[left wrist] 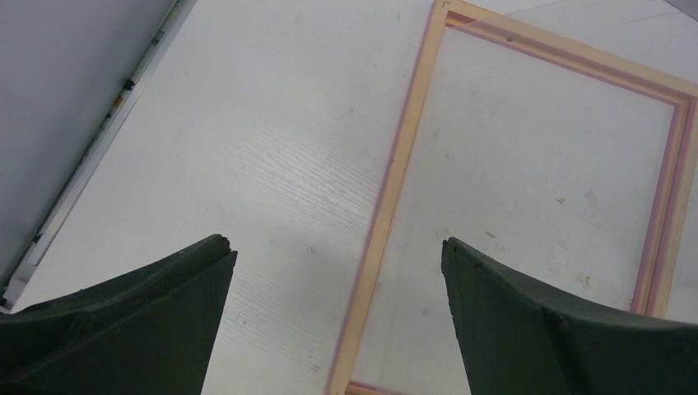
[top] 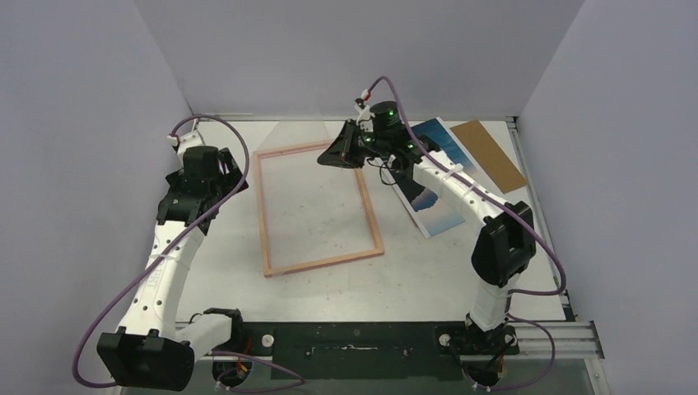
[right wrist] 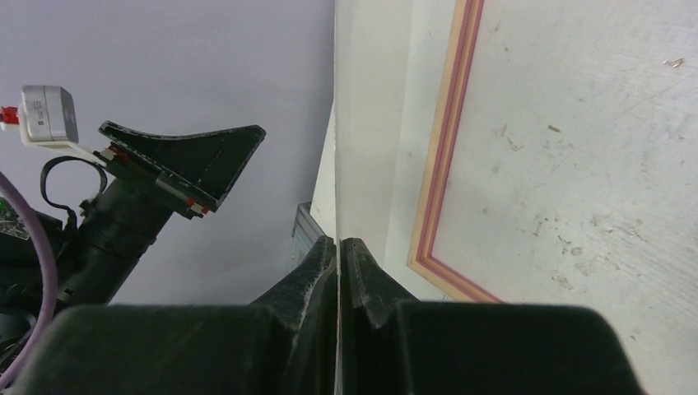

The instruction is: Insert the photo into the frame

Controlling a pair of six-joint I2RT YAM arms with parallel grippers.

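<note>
The frame [top: 262, 214] lies flat mid-table with its pale wood back up; its pink inner lip shows in the wrist views [left wrist: 395, 164] [right wrist: 444, 148]. The photo [top: 442, 218], a blue seascape, lies face up to the right of the frame, partly under my right arm. My right gripper [top: 328, 156] [right wrist: 338, 243] hovers over the frame's far right corner, shut on a thin clear sheet [right wrist: 336, 164] that I see edge-on rising from the jaws. My left gripper [top: 224, 174] [left wrist: 337, 247] hangs wide open above the bare table left of the frame and holds nothing.
A plain brown backing board [top: 487, 155] lies at the back right beside the photo. Purple-grey walls close in the table on the left, back and right. A metal rail [top: 527, 333] runs along the near edge by the arm bases.
</note>
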